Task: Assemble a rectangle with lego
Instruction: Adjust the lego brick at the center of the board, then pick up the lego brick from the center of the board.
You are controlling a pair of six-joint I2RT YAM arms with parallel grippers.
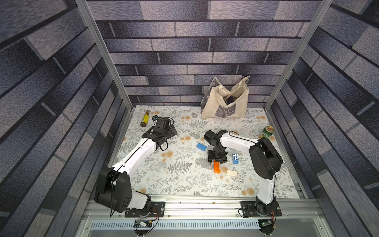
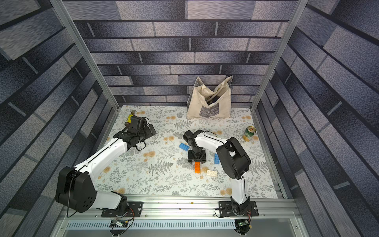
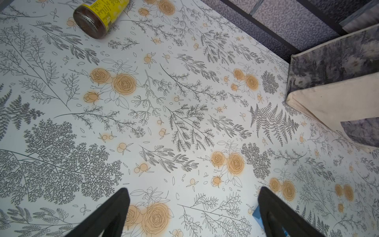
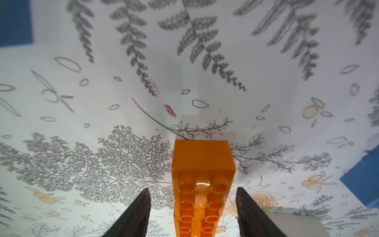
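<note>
Evidently, the orange brick (image 4: 203, 164) is rested on the table (image 1: 184, 184) for joining, straddled ungripped by the parted right hand (image 4: 192, 189).

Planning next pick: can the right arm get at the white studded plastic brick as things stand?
Probably yes. The white studded plastic brick lies uncovered close beside the right gripper, whose open jaws straddle the orange studded brick without gripping it; nothing lies between.

Wide gap between left fingers (image 3: 110, 217); narrower gap between downward-pointing right fingers (image 4: 135, 217).
</note>
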